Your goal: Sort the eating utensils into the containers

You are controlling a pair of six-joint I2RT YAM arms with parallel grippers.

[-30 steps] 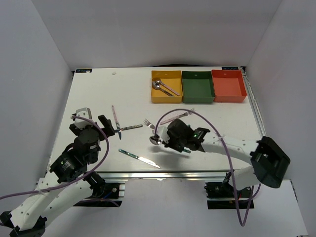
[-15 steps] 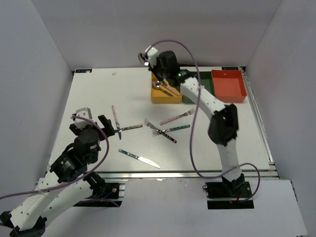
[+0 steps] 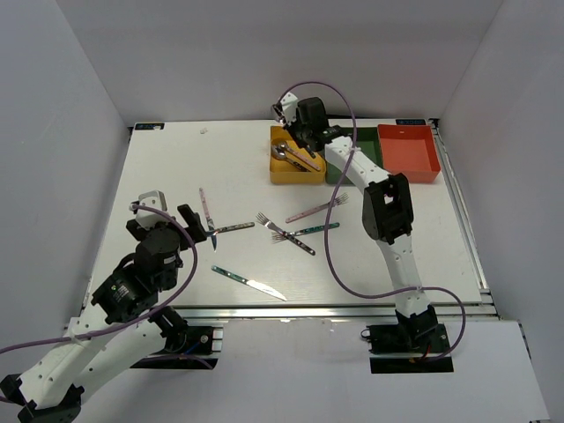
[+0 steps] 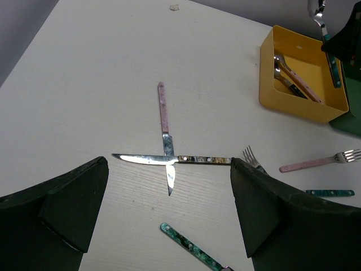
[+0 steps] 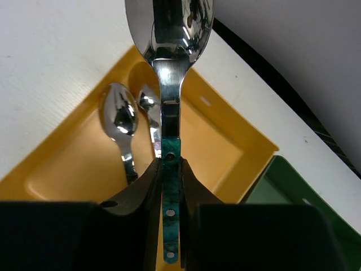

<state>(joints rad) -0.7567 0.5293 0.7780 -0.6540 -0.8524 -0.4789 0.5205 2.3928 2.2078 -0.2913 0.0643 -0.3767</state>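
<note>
above the yellow bin (image 5: 225, 141) at the far side of the table (image 3: 176, 159): mid-delivery of a teal-handled spoon (image 5: 169, 34). held by the handle in the right gripper (image 5: 171, 186), clamped tight, bowl out past the fingertips, hanging clear of the two spoons (image 5: 121, 118) lying in the bin. next move, by the look of it: lower a little, then part the jaws to drop it among its kind without flicking it over the wall. left gripper (image 4: 169, 220) spread wide, empty, hovering by the crossed knives (image 4: 169, 160), touching nothing. forks (image 3: 308, 231) and one more knife (image 3: 249, 280) on the table, unsorted.
</note>
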